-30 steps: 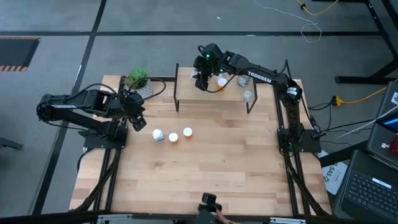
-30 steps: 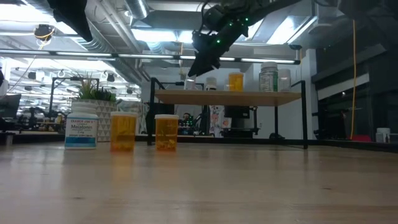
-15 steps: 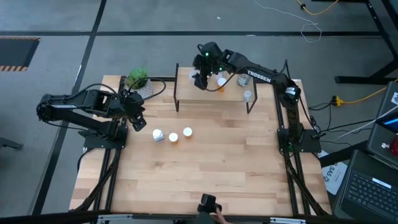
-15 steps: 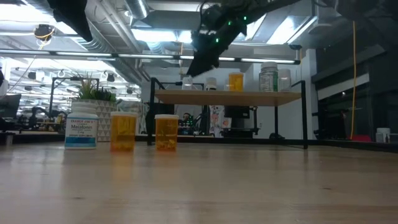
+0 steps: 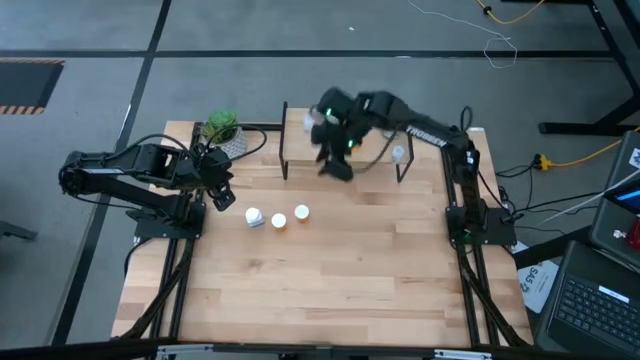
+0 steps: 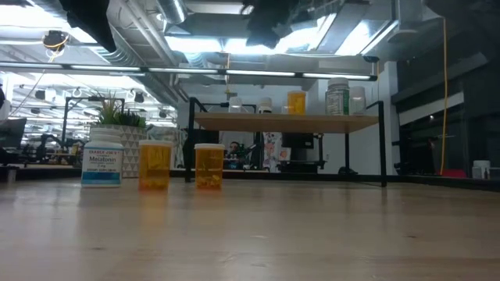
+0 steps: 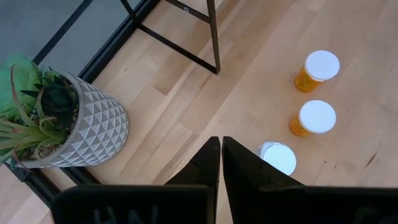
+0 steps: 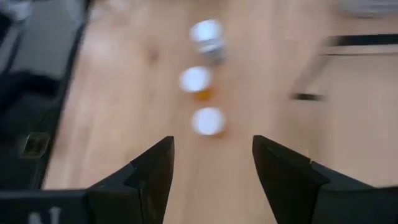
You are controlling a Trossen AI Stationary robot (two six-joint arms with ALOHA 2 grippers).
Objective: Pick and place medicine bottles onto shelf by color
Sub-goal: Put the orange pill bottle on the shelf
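Note:
Three medicine bottles stand on their bases in a row on the table: a white one (image 5: 254, 217) (image 6: 102, 160) and two orange ones (image 5: 279, 221) (image 5: 301, 212) (image 6: 155, 165) (image 6: 208, 165). Several more stand on the shelf (image 5: 300, 140) (image 6: 285, 121), among them an orange one (image 6: 296, 102) and a larger greenish one (image 6: 337, 97). My right gripper (image 5: 335, 165) (image 8: 211, 155) hangs open and empty over the shelf's near edge, blurred, looking toward the three table bottles. My left gripper (image 5: 222, 195) (image 7: 221, 162) waits shut at the table's left, just left of the white bottle (image 7: 278, 158).
A green plant in a white patterned pot (image 5: 225, 132) (image 7: 56, 118) stands at the far left corner, beside the shelf's black legs (image 7: 214, 37). Bare wooden tabletop (image 5: 330, 290) spreads across the near half.
My right gripper has left the shelf's top, rising and swinging toward the table's near edge; it now hangs off the shelf's front and looks toward the table bottles. The bottles on the shelf and on the table stand as before.

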